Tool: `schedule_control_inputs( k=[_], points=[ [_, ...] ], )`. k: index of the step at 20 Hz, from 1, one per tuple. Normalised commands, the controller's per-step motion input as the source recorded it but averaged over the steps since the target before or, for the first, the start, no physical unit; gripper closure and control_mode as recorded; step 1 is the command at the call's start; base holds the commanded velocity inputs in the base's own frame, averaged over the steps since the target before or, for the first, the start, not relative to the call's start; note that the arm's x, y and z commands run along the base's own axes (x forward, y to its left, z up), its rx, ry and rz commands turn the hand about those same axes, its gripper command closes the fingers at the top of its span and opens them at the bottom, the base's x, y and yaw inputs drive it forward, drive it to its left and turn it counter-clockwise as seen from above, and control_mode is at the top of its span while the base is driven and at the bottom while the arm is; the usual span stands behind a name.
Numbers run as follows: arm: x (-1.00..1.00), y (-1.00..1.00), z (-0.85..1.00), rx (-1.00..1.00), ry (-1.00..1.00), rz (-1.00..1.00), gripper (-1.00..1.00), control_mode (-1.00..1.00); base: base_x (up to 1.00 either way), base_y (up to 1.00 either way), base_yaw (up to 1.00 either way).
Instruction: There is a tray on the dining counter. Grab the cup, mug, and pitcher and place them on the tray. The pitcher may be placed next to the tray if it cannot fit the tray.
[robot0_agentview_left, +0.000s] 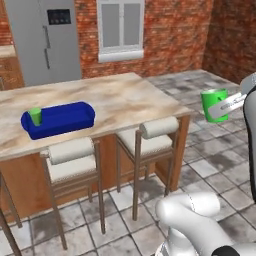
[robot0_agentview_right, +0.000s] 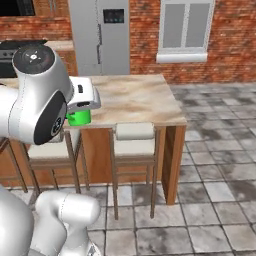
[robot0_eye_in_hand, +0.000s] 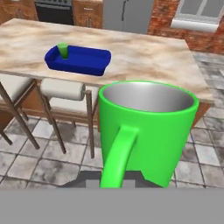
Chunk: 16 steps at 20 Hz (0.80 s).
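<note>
The jaws are gripping the mug (robot0_eye_in_hand: 146, 131) upright in the air off the bench's (robot0_agentview_left: 125, 97) end. The cup (robot0_agentview_left: 35, 116) is standing in the tray (robot0_agentview_left: 65, 120). A finger shows against the side of the mug.

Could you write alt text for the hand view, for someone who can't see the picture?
A bright-green mug, handle toward the camera and its grey inside showing, looms large in the foreground, held at the gripper. Beyond it, a deep-blue tray with a small green cup standing at one end sits on a beige marbled dining counter, with cushioned stools tucked below.
</note>
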Motion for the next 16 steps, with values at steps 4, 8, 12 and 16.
schedule_control_inputs(
  k=[4,8,12,16],
  points=[
    [0.0,0.0,0.0,0.0,0.0,0.0,1.0,1.0,0.39,-0.16,0.5],
    [0.0,0.0,0.0,0.0,0.0,0.0,1.0,1.0,0.38,0.0,0.4],
    [0.0,0.0,0.0,0.0,0.0,0.0,1.0,1.0,0.41,0.0,0.31],
    [0.0,0.0,0.0,0.0,0.0,0.0,1.0,1.0,0.52,0.0,0.13]
  ],
)
